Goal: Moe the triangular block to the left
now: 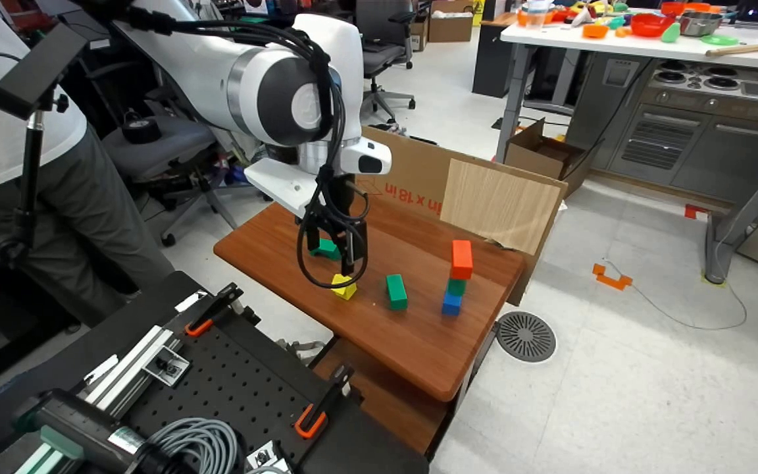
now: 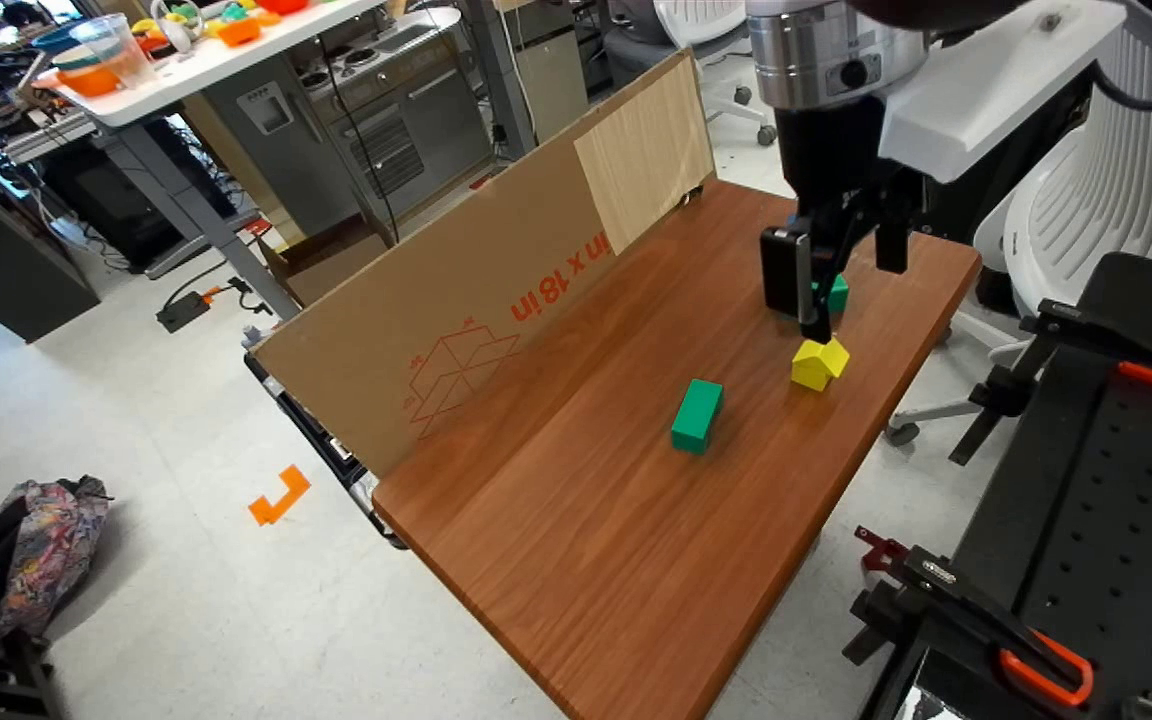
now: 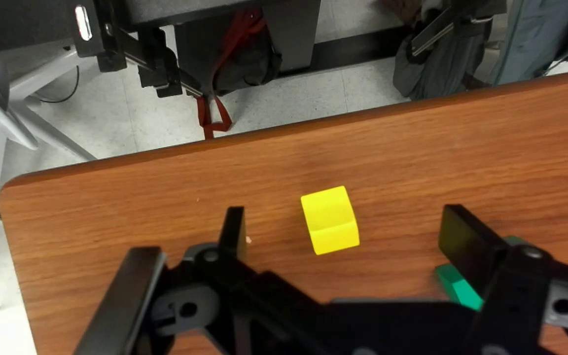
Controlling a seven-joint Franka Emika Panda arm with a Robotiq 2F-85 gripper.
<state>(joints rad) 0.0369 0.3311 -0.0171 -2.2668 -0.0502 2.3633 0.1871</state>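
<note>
A: How do we record the gripper?

B: We record it as spread. In the wrist view its fingers stand wide apart, and the triangular block shows between them, with a gap on each side.

A: Where do we locate the triangular block?

B: We locate it below the gripper, near an edge of the table. It sits over a squarer yellow block; in an exterior view the two form a house-like outline.

A: Do we register contact with a finger?

B: In that same view a fingertip overlaps the roof-like top edge. We cannot tell whether they touch.

A: Which other parts do we list?

B: In an exterior view we list a stack: an orange block above a green block above a blue block. A loose green block lies between this stack and the yellow pair. A third green block lies partly hidden by the gripper. In both exterior views, cardboard stands along the table.
</note>
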